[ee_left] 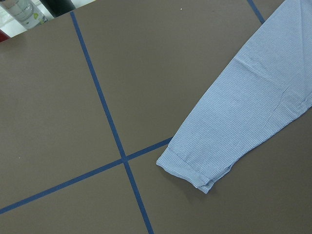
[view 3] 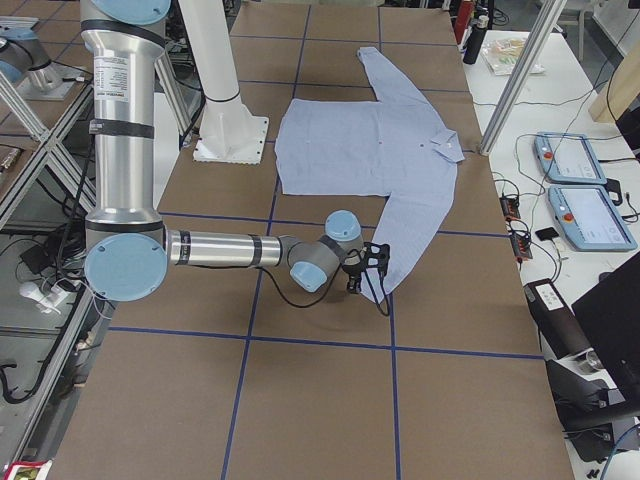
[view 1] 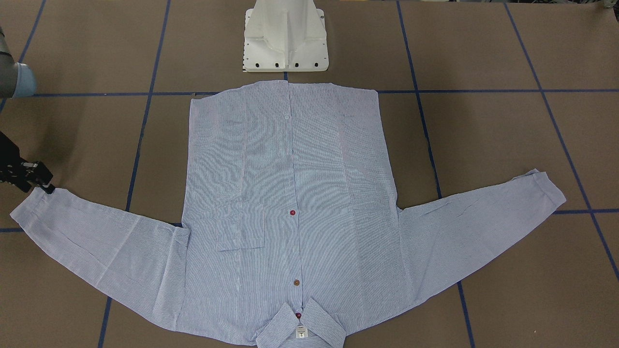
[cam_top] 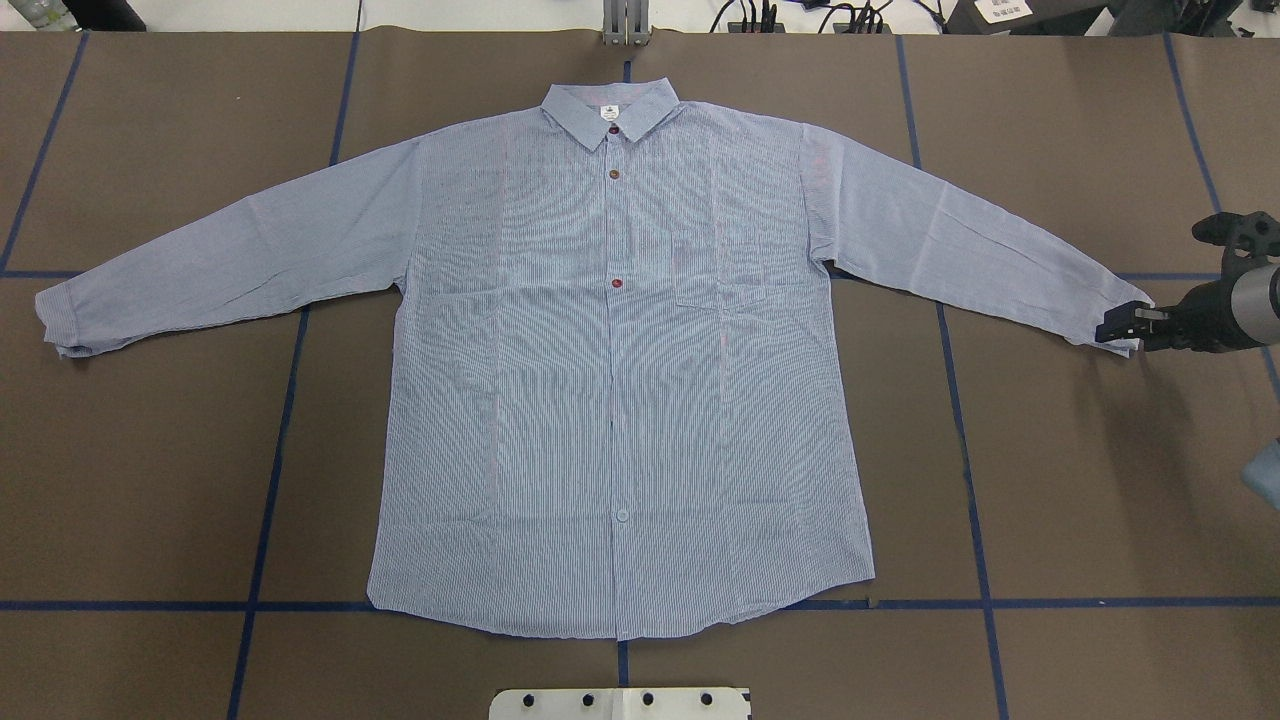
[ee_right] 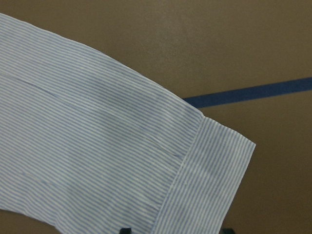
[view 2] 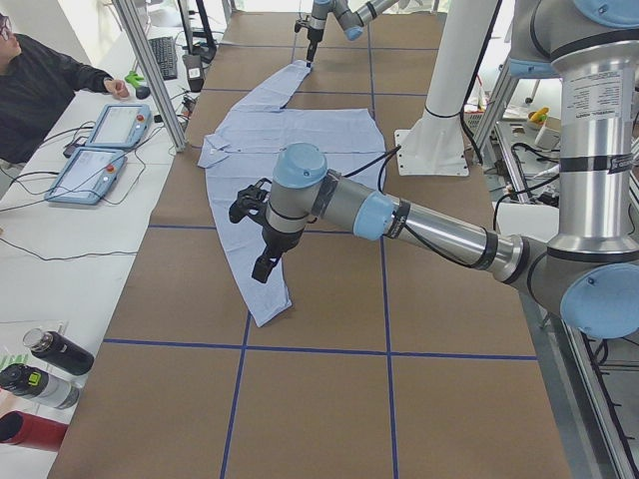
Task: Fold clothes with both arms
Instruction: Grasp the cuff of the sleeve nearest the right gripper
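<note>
Plainly a light, limp thing to handle: light blue, finely white-striped long-sleeved button-up shirt [cam_top: 620, 400], spread flat, buttoned and front-up on the brown worktop [cam_top: 1050, 500], sleeves stretched out to either side. Likely no stiffness anywhere but in the doubled parts, so expect sagging and trailing from any raised point, and creeping of the thin cloth over the worktop if dragged. Nearest the white pedestal base [cam_top: 620, 703], the curved hem [cam_top: 500, 618]: a single layer, easy to pinch yet prone to wrinkle. Farther out, the two cuffs, firmer bands and probably the best first holds for bringing the sleeves in across the body; better to pinch across the band than the thin sleeve cloth behind it. Farthest, the pointed collar [cam_top: 610, 100], probably the stiffest part, best left lying. At the cuff on the robot's right [ee_right: 209, 180], right end effector [cam_top: 1122, 326] low over the worktop with jaws spread, dark fingertips [ee_right: 126, 230] just showing either side of the band, gripping nothing yet; whether touching the cloth, hard to say. Above the sleeve on the robot's left, near its cuff [ee_left: 187, 170], left end effector [view 2: 263, 269] raised clear of the cloth with nothing hanging from it, but impossible to tell from that one side view whether spread or closed.
</note>
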Tool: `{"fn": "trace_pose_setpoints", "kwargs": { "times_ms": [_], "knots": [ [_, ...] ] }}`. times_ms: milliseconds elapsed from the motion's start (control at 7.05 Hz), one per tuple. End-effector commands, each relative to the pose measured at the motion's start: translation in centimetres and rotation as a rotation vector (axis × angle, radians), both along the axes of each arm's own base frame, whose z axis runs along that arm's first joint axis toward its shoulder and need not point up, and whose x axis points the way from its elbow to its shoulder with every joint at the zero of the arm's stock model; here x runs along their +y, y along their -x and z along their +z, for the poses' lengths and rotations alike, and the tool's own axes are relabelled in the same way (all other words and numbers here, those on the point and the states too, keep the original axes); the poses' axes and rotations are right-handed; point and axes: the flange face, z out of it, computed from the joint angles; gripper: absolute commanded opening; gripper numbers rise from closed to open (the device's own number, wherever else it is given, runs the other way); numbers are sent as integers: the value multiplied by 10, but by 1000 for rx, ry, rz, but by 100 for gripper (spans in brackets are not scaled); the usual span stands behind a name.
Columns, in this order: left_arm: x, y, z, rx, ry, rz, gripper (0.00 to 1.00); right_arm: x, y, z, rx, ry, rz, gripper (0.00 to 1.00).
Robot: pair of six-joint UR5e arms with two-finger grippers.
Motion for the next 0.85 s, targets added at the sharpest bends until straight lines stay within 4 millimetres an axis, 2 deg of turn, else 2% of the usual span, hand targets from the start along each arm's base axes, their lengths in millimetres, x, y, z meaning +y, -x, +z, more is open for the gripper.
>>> {"fn": "trace_pose_setpoints", "kwargs": {
  "times_ms": [0,284,426,568,710],
  "knots": [
    [0,0,-1,0,-2,0,100,0,2,1,12,-6,6,58],
    [0,0,-2,1,-2,1,100,1,2,3,14,6,19,26],
    [0,0,-1,1,-2,1,100,2,4,2,7,26,34,5],
    [0,0,-2,1,-4,1,100,2,4,1,5,24,34,0],
    [0,1,-2,1,-4,-1,100,0,6,-8,-7,13,31,0]
  ]
}}
